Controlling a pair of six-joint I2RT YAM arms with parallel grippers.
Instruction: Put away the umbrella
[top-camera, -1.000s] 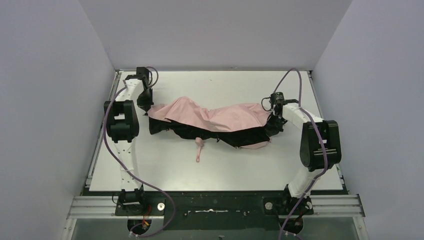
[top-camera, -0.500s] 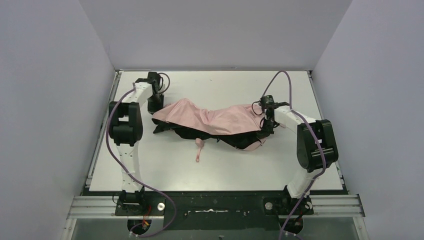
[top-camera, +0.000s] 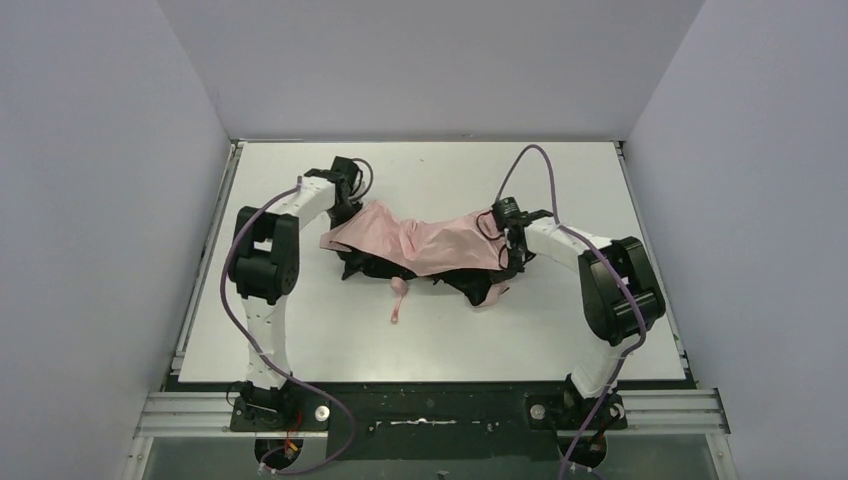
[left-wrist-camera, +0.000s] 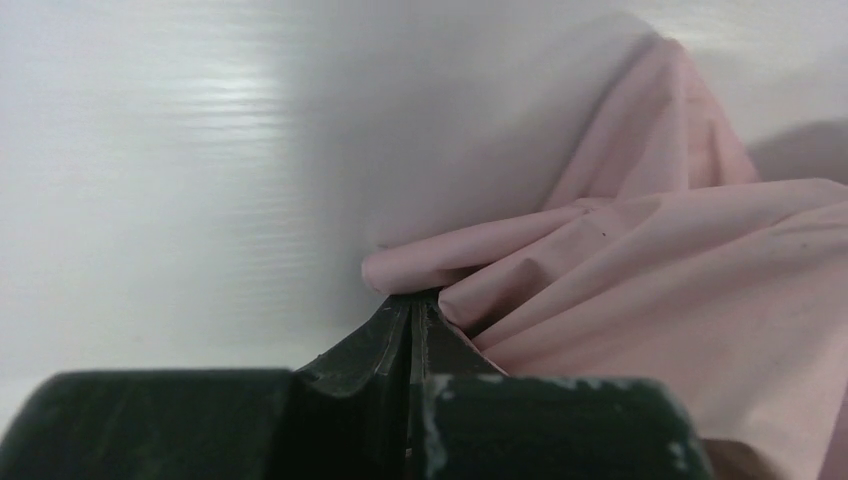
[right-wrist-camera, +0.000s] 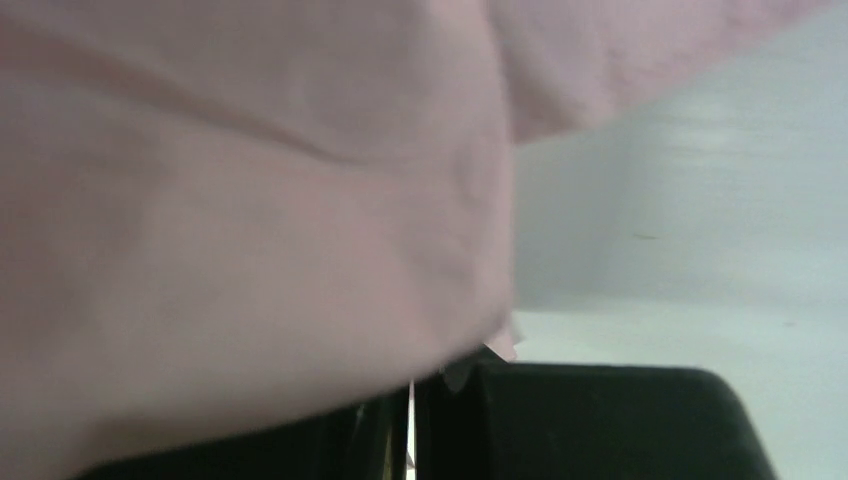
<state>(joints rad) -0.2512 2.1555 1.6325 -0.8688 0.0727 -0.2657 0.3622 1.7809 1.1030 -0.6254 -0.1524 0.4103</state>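
The umbrella (top-camera: 425, 238) lies crumpled across the middle of the white table, pale pink fabric on top with black ribs and lining (top-camera: 462, 280) showing beneath. Its pink wrist loop (top-camera: 398, 300) trails toward the near side. My left gripper (top-camera: 343, 214) is shut on the fabric's left edge; in the left wrist view the closed left gripper (left-wrist-camera: 412, 300) pinches a pink fold (left-wrist-camera: 640, 290). At the right end my right gripper (top-camera: 512, 254) is shut on the fabric. There the pink cloth (right-wrist-camera: 250, 220) covers most of the right wrist view above the closed right gripper (right-wrist-camera: 412, 400).
The white table (top-camera: 300, 340) is bounded by grey walls at the back and both sides. A black rail with the arm bases (top-camera: 430, 408) runs along the near edge. Purple cables (top-camera: 535, 160) loop above both arms.
Both grippers have moved inward toward each other, dragging the fabric ends with them. The umbrella has bunched up into a shorter, more gathered heap.
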